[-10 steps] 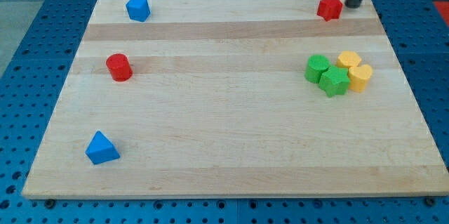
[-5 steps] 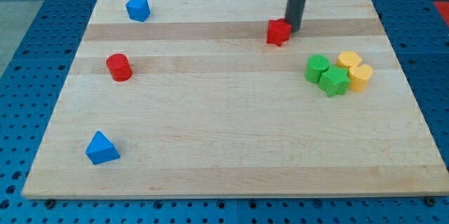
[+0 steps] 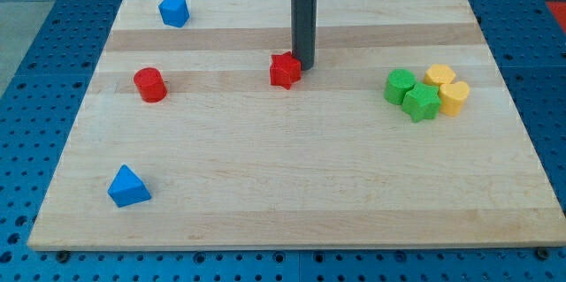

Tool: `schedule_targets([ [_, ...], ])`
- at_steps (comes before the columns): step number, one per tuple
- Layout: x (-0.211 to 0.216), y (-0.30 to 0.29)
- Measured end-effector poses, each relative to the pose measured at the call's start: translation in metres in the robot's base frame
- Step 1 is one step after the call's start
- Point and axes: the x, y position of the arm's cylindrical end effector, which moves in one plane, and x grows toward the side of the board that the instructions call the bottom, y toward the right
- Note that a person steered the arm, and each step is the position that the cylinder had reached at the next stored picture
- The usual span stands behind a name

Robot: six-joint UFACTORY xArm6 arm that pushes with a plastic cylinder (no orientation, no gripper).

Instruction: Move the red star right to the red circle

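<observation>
The red star (image 3: 285, 70) lies on the wooden board, a little above its middle. My tip (image 3: 305, 64) touches the star's upper right side. The red circle (image 3: 149, 84) stands at the view's left, well apart from the star and slightly lower in the view.
A blue block (image 3: 173, 10) sits at the top left and a blue triangle (image 3: 127, 186) at the bottom left. At the right, two green blocks (image 3: 411, 94) and two yellow blocks (image 3: 447, 87) form a tight cluster. The board's edge (image 3: 292, 245) runs along the view's bottom.
My tip has pushed the red star from the board's top right corner leftward and downward, to a spot a little above the board's middle. The other blocks have not moved.
</observation>
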Motion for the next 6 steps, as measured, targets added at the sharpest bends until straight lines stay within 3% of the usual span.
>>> schedule_targets([
  [2, 0.004, -0.01],
  [4, 0.029, -0.066],
  [6, 0.029, -0.067],
])
